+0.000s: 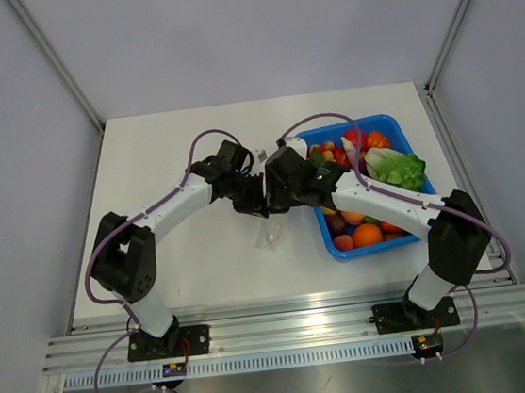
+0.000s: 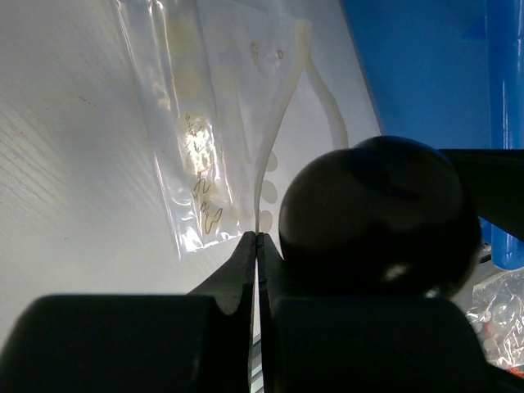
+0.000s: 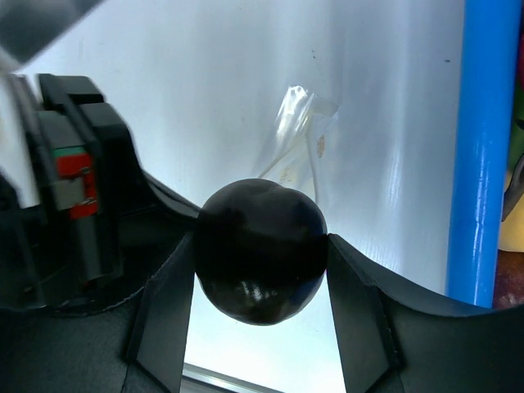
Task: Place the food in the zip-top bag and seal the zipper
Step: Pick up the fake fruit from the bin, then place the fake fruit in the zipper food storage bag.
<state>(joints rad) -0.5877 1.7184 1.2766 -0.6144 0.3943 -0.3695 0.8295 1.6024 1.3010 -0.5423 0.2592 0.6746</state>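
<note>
Above the middle of the counter, just left of the blue tray, my right fingers are clamped on the dark plum, one against each side of it. My left fingers are pressed together on a thin edge of the clear bag, and the plum sits just beside them. The rest of the bag stretches away over the white counter, crinkled. I cannot tell whether its zipper is pressed closed.
</note>
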